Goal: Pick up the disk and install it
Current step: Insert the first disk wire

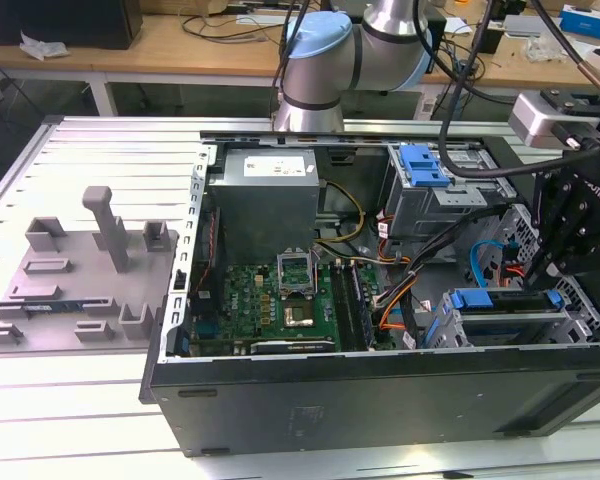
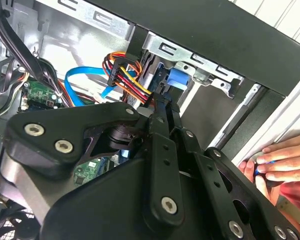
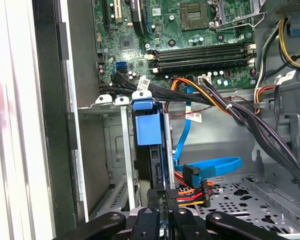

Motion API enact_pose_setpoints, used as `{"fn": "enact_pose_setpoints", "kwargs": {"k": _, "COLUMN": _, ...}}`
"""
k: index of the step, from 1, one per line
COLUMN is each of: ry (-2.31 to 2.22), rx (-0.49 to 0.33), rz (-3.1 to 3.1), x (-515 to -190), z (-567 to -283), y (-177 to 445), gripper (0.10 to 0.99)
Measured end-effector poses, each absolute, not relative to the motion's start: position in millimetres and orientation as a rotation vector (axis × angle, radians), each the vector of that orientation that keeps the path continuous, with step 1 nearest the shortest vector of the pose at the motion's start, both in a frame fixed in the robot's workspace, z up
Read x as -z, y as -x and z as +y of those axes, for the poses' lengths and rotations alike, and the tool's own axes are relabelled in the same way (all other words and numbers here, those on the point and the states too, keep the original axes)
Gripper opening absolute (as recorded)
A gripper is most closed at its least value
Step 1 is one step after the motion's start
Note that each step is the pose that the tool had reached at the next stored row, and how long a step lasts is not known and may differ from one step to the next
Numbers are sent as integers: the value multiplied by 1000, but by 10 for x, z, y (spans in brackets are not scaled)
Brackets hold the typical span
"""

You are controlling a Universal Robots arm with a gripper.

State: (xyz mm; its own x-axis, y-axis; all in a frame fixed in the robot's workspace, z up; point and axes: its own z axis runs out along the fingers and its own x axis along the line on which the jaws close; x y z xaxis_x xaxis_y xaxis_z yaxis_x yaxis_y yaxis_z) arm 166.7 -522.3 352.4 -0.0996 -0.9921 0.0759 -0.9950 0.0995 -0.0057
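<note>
Disk [image 3: 149,135] upright in bay [image 3: 121,150]; motherboard [image 3: 190,30] beyond.

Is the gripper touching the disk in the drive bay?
Cannot tell. In the first wrist view the gripper sits right at the disk's end, but the contact point is hidden.

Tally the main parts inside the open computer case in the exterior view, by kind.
Power supply box: 1
Motherboard: 1
Blue latch: 1
Disk in blue carrier: 1
Blue data cable: 1
Total: 5
</note>
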Motion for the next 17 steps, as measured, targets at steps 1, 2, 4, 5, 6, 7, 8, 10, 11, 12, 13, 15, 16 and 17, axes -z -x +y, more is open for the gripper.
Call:
{"fn": "enact_pose_setpoints", "kwargs": {"k": 1, "ry": -2072, "rx": -85, "rz": -2290, "x": -3524, "z": -5225, "y": -1667, "gripper": 169}}
{"fn": "enact_pose_setpoints", "kwargs": {"k": 2, "ry": -2072, "rx": -85, "rz": -2290, "x": -3524, "z": -5225, "y": -1667, "gripper": 169}}
{"fn": "enact_pose_setpoints", "kwargs": {"k": 4, "ry": -2071, "rx": -86, "rz": -2290, "x": -3524, "z": -5215, "y": -1667, "gripper": 169}}
{"fn": "enact_pose_setpoints", "kwargs": {"k": 5, "ry": -2071, "rx": -87, "rz": -2289, "x": -3524, "z": -5210, "y": -1666, "gripper": 169}}
{"fn": "enact_pose_setpoints", "kwargs": {"k": 6, "ry": -2070, "rx": -88, "rz": -2289, "x": -3524, "z": -5201, "y": -1667, "gripper": 169}}
{"fn": "enact_pose_setpoints", "kwargs": {"k": 7, "ry": -2070, "rx": -89, "rz": -2288, "x": -3524, "z": -5191, "y": -1667, "gripper": 169}}
{"fn": "enact_pose_setpoints", "kwargs": {"k": 8, "ry": -2069, "rx": -91, "rz": -2287, "x": -3522, "z": -5179, "y": -1667, "gripper": 169}}
{"fn": "enact_pose_setpoints", "kwargs": {"k": 10, "ry": -2068, "rx": -93, "rz": -2286, "x": -3520, "z": -5175, "y": -1667, "gripper": 169}}
{"fn": "enact_pose_setpoints", "kwargs": {"k": 11, "ry": -2068, "rx": -93, "rz": -2286, "x": -3520, "z": -5175, "y": -1667, "gripper": 169}}
{"fn": "enact_pose_setpoints", "kwargs": {"k": 12, "ry": -2068, "rx": -93, "rz": -2286, "x": -3520, "z": -5174, "y": -1667, "gripper": 169}}
{"fn": "enact_pose_setpoints", "kwargs": {"k": 13, "ry": -2068, "rx": -93, "rz": -2286, "x": -3520, "z": -5174, "y": -1667, "gripper": 169}}
{"fn": "enact_pose_setpoints", "kwargs": {"k": 15, "ry": -2068, "rx": -94, "rz": -2286, "x": -3516, "z": -5174, "y": -1667, "gripper": 169}}
{"fn": "enact_pose_setpoints", "kwargs": {"k": 16, "ry": -2068, "rx": -93, "rz": -2286, "x": -3513, "z": -5176, "y": -1667, "gripper": 169}}
{"fn": "enact_pose_setpoints", "kwargs": {"k": 17, "ry": -2068, "rx": -93, "rz": -2286, "x": -3512, "z": -5177, "y": -1667, "gripper": 169}}
